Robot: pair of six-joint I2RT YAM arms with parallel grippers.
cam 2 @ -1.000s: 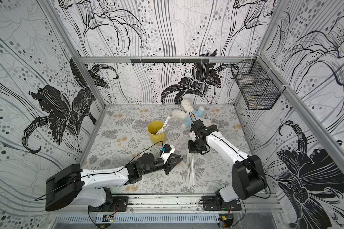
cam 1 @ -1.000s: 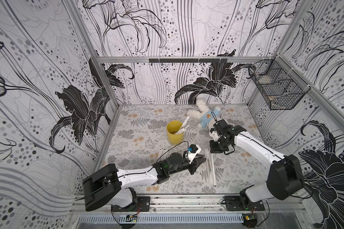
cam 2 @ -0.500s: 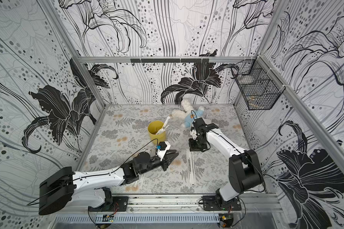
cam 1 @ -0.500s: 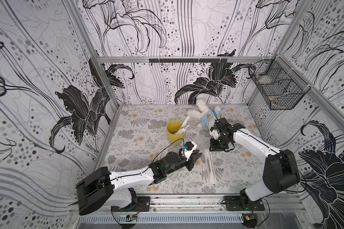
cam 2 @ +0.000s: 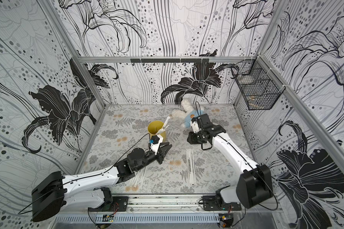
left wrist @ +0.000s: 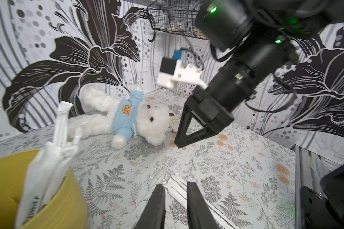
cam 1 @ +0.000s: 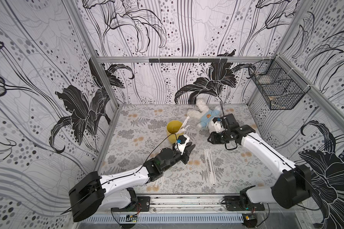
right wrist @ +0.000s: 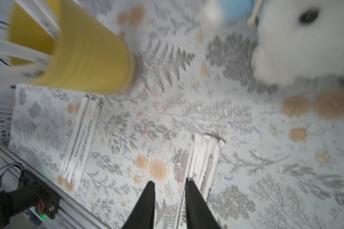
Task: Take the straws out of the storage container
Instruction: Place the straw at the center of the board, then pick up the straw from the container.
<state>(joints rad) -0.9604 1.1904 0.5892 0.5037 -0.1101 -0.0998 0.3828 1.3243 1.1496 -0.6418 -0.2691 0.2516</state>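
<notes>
Straws, thin white paper-wrapped ones (cam 1: 184,124), leaned inside the mustard-yellow cylindrical cup (cam 1: 170,138). Left gripper (cam 1: 190,148) and right gripper (cam 1: 212,138) stood half-open, empty. A sideways reach could tip the light cup.

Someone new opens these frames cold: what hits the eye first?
The yellow cup in the middle of the grey floral table stands out most, with white wrapped straws poking out of it. Next come the white teddy in a blue shirt, lying toward the back, and the big black lily print covering the walls all round.
</notes>
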